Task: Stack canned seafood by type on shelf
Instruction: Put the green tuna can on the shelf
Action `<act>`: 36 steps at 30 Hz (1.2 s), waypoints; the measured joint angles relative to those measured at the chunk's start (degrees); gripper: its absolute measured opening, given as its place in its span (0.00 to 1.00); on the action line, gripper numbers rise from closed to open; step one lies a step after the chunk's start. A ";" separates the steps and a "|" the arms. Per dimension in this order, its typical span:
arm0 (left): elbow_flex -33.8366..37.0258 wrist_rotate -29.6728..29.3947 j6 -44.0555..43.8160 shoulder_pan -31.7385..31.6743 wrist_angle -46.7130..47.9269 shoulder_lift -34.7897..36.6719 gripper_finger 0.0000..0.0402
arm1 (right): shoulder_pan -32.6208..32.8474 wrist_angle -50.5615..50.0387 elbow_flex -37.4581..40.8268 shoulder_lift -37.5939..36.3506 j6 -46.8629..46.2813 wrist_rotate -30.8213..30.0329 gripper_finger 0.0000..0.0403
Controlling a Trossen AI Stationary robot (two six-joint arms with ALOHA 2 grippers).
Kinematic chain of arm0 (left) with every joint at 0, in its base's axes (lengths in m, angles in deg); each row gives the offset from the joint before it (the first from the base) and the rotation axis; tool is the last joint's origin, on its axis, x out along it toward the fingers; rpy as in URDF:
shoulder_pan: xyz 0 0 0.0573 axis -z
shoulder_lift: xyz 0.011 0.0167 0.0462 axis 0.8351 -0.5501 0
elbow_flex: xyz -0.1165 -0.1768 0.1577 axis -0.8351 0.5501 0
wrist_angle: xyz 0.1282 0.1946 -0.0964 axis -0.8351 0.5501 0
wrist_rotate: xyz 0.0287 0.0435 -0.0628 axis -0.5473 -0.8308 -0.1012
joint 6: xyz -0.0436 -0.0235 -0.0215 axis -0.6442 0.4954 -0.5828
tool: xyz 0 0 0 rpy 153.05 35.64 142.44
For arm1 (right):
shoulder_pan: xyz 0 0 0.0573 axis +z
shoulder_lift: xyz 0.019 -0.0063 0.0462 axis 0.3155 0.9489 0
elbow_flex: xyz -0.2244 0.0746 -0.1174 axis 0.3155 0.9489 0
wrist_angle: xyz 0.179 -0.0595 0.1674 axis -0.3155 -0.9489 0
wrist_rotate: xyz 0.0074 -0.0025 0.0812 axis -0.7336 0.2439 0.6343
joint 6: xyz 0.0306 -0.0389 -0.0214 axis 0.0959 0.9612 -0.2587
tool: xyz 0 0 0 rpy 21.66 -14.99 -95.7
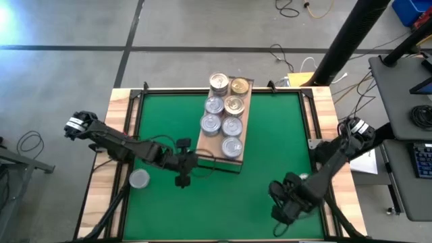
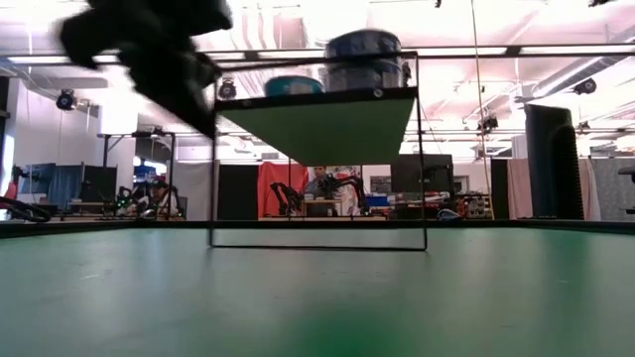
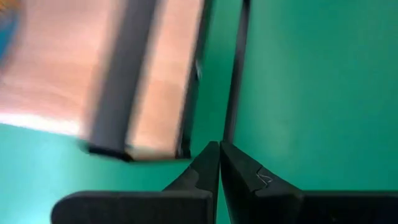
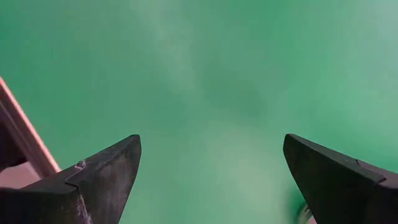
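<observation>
The shelf (image 1: pixel 214 154), a light-wood board with a dark rim, stands at the far middle of the green mat and bears several cans (image 1: pixel 232 125), most silver-topped, two gold-topped (image 1: pixel 239 86). In the low view it shows as a raised platform (image 2: pixel 317 124) with cans (image 2: pixel 363 59) on top. One silver can (image 1: pixel 139 178) rests on its base on the mat near the left edge. My left gripper (image 1: pixel 183 178) hangs shut beside the shelf's near left corner (image 3: pixel 143 93), holding nothing. My right gripper (image 1: pixel 283 204) is open over bare mat at the near right (image 4: pixel 211 168).
The pale wooden table frame (image 1: pixel 101 169) borders the green mat on all sides, and a strip of it shows in the right wrist view (image 4: pixel 18 149). Open mat lies between the two grippers in front of the shelf. Cables and a dark stand are on the floor beyond the table.
</observation>
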 joint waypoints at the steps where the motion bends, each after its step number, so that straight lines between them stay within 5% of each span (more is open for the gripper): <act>1: -0.15 -0.02 0.75 -0.94 -1.52 0.00 0.00 | 1.61 0.10 0.00 0.61 -2.43 0.03 0.95; 9: 0.07 5.69 2.13 -4.11 -8.94 0.11 0.00 | 11.56 0.52 0.00 6.32 -17.29 -0.07 0.95; 15: -1.66 10.62 -1.11 0.62 -8.04 0.16 0.00 | 13.96 0.92 0.02 11.29 -20.84 0.68 0.95; 19: -4.46 5.23 -6.48 3.65 3.47 0.22 0.00 | 13.98 -0.68 -0.04 12.83 -22.47 5.26 0.95; 24: -5.26 -5.85 -15.64 4.54 16.18 0.20 0.00 | 14.00 -17.21 -5.07 12.11 -27.84 5.44 0.95; 28: -3.07 -6.62 -17.54 4.49 12.09 0.18 0.00 | 13.68 -33.36 -7.53 11.88 -35.46 2.34 0.95; 31: -0.88 -6.15 -16.83 5.95 5.33 0.15 0.00 | 12.30 -31.98 -4.56 10.79 -38.80 2.55 0.95; 36: 1.26 -2.38 -17.34 9.13 3.96 0.13 0.00 | 9.48 -30.83 0.17 10.89 -40.74 11.60 0.89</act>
